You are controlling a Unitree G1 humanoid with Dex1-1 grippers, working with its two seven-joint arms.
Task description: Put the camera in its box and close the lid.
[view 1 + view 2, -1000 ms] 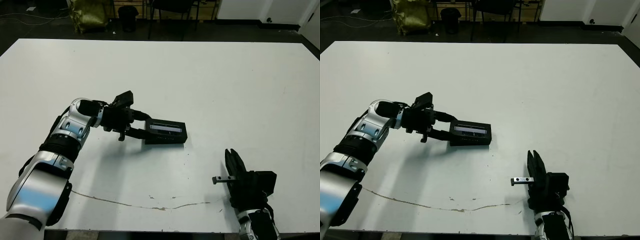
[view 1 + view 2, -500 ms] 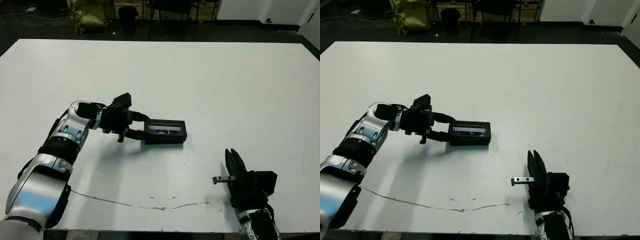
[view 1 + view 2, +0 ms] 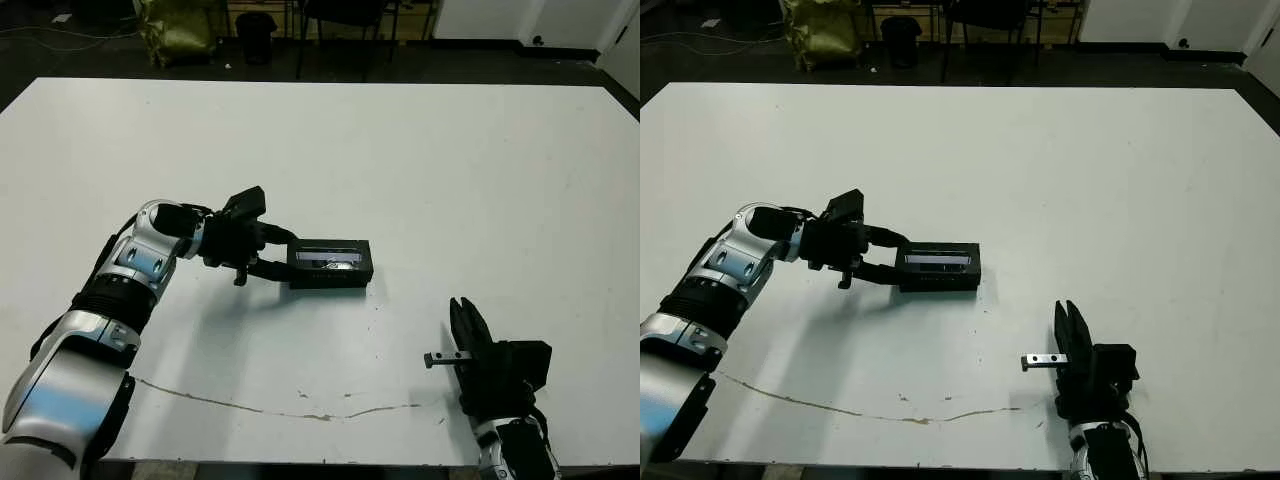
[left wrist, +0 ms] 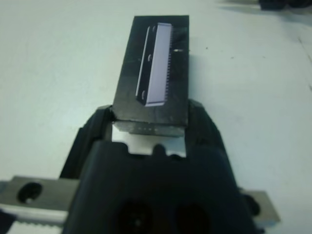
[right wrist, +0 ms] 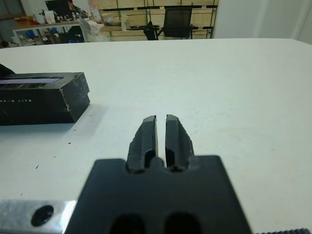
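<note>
A white surface fills my view. Near its middle, slightly toward my left, sits the box, a small black rectangle with the lid closed on top, its pale grey strip facing up. My left hand reaches in from the left, fingers clamped on the box's near end, one on each long side. I cannot see the camera. My right hand rests well apart near the front edge, fingers pressed together, holding nothing.
</note>
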